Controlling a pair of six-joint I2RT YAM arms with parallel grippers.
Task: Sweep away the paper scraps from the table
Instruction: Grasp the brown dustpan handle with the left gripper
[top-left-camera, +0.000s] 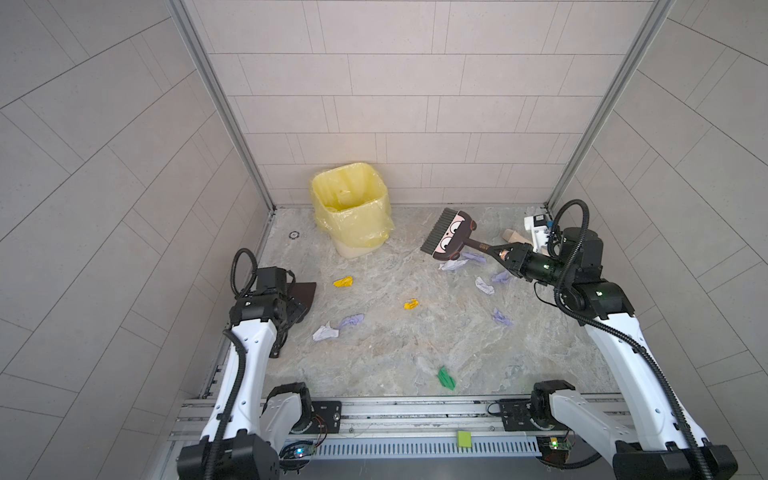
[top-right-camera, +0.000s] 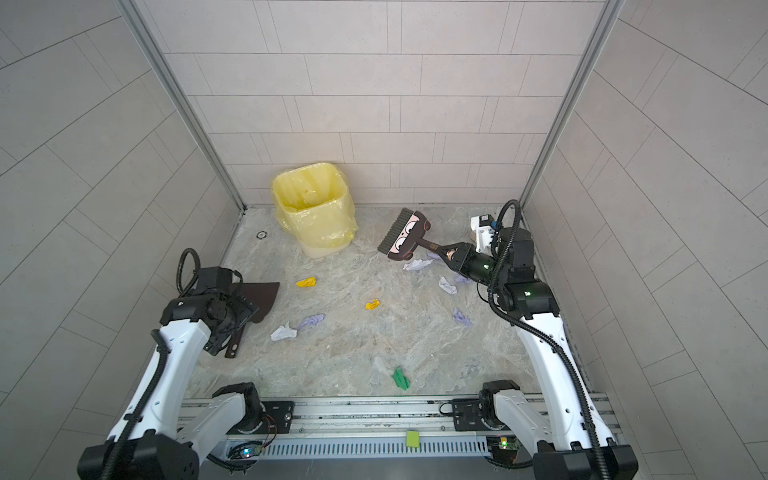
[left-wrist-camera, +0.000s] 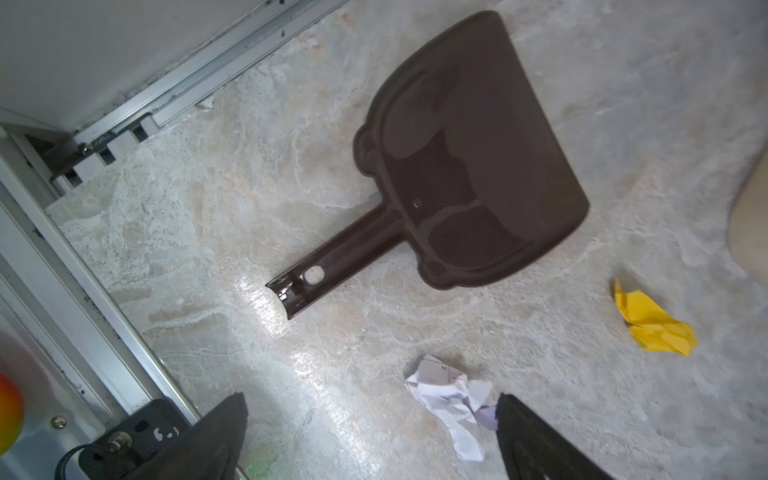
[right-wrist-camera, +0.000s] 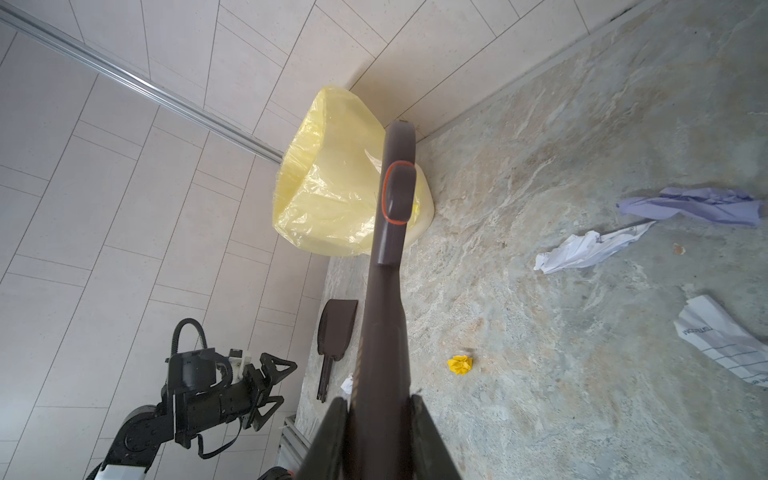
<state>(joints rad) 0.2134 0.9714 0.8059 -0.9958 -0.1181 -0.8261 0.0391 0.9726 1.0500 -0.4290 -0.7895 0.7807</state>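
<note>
brush (top-left-camera: 449, 236) clamped in right jaws | left jaws wide apart, empty

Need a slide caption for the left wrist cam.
Open left hand hovers over the floor, brown dustpan lying ungrasped ahead, white scrap and yellow scrap nearby.

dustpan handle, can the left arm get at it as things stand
Probably yes: the left gripper hangs open close by, and the dustpan handle lies bare on the floor, nothing on or against it.
</note>
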